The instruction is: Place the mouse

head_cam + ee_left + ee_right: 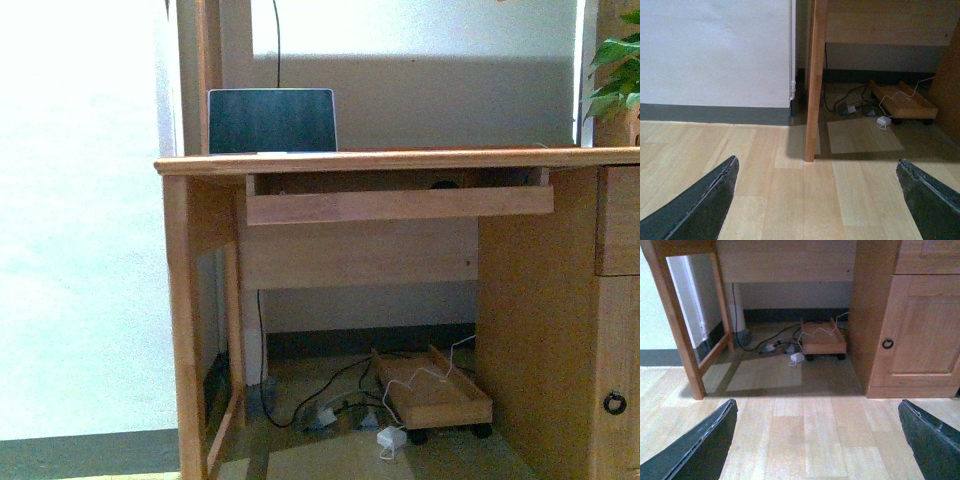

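Note:
A small dark rounded shape (445, 184), which looks like the mouse, lies in the desk's pull-out tray (400, 204) under the desktop; only its top shows. Neither arm appears in the front view. My left gripper (817, 200) hangs low over the wood floor, open, with nothing between its dark fingers (700, 205). It faces the desk's left leg (814, 100). My right gripper (817, 440) is also open and empty above the floor, facing the space under the desk. No mouse shows in either wrist view.
A laptop (271, 121) stands open on the wooden desk (400, 159). Under the desk are a wheeled wooden stand (432, 395), cables and a white adapter (391, 437). A cabinet door (920, 330) is on the right, with a plant (615, 70) above it.

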